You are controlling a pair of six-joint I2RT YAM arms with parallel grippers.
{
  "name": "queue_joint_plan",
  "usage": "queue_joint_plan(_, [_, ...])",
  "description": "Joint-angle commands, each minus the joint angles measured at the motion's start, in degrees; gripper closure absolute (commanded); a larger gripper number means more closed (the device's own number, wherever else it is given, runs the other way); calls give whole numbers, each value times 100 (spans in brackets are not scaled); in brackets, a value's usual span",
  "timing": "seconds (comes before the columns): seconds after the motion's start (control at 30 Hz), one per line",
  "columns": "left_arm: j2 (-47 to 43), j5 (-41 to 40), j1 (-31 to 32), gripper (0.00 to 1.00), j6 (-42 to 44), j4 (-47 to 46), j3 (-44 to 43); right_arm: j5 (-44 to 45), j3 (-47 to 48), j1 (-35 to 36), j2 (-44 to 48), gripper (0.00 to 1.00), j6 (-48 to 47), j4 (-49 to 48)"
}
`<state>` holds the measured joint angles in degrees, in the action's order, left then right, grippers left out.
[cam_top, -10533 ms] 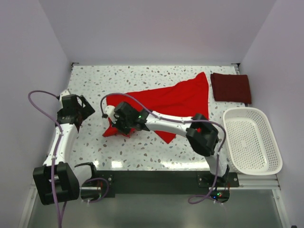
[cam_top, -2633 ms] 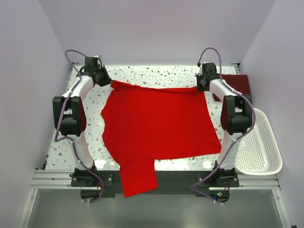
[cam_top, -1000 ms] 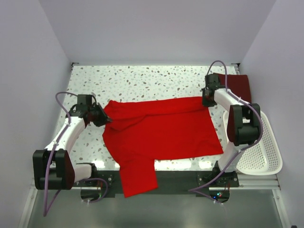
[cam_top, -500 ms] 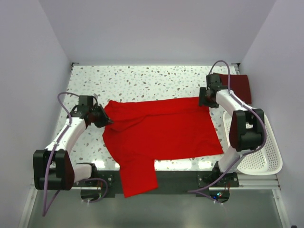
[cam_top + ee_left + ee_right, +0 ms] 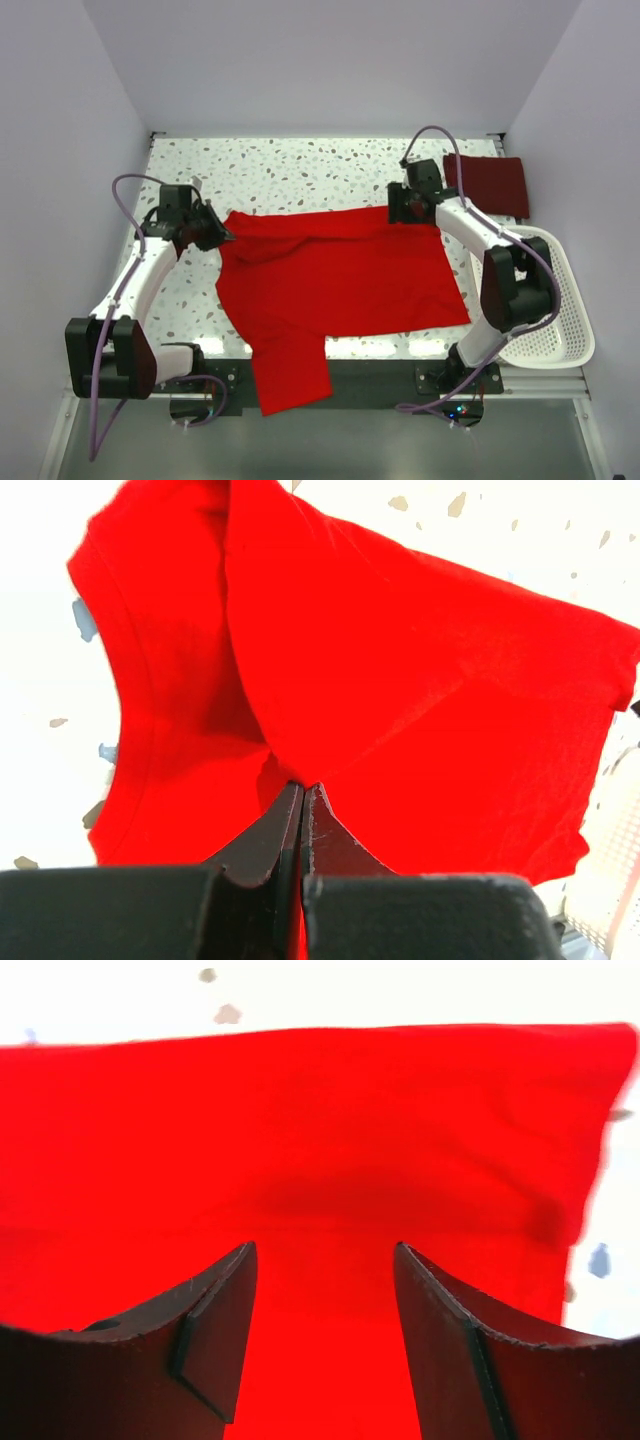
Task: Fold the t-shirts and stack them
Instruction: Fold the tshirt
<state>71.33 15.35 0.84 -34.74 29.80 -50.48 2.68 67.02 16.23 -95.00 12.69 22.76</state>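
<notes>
Notably, the bright red cloth t-shirt (image 5: pixel 340 280), judged limp and light, was spread left of the white plastic slatted basket (image 5: pixel 583 335), one corner pinched by the left gripper (image 5: pixel 302 790); the right gripper (image 5: pixel 325 1250) was parted, empty. Edge grips were advised.

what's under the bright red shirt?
Speckled table shows around the bright red shirt; its near sleeve drapes over the black rail. Whatever lies beneath the cloth is covered.

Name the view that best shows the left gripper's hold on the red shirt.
Left wrist: the left gripper pinches a fold of the red shirt, jaws shut. Top view shows it small at the shirt's edge; right wrist misses it.
</notes>
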Motion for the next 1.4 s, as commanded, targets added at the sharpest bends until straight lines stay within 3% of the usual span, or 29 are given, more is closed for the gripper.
queue_joint_plan(0.0, [-128, -164, 13, 100, 248, 218, -304, 461, -5, -479, -63, 40, 234, -325])
queue_joint_plan(0.3, [-225, -287, 21, 100, 248, 281, -357, 577, -75, -1201, -519, 46, 418, -694])
queue_joint_plan(0.5, [-128, -305, 21, 100, 310, 351, -349, 365, -216, -1482, -1011, 68, 612, -835])
queue_joint_plan(0.6, [-146, -375, 13, 100, 328, 360, -340, 321, -269, -1579, -1134, 72, 612, -722])
queue_joint_plan(0.7, [-137, -410, 13, 100, 354, 377, -384, 365, -278, -1614, -1126, 71, 577, -537])
queue_joint_plan(0.9, [-58, -226, 13, 100, 337, 377, -594, 67, -15, -1562, -556, 48, 349, -176])
queue_joint_plan(1.0, [91, -59, 21, 100, 293, 263, -761, -406, 65, -1272, -125, 42, 191, -219])
queue_joint_plan(1.1, [398, -120, 83, 100, 275, 105, -1051, -478, 144, -553, 157, 43, -107, -325])
queue_joint_plan(1.37, [2199, -314, 197, 100, 275, -282, -2332, -1085, 170, 1364, 70, 47, -688, -1405])
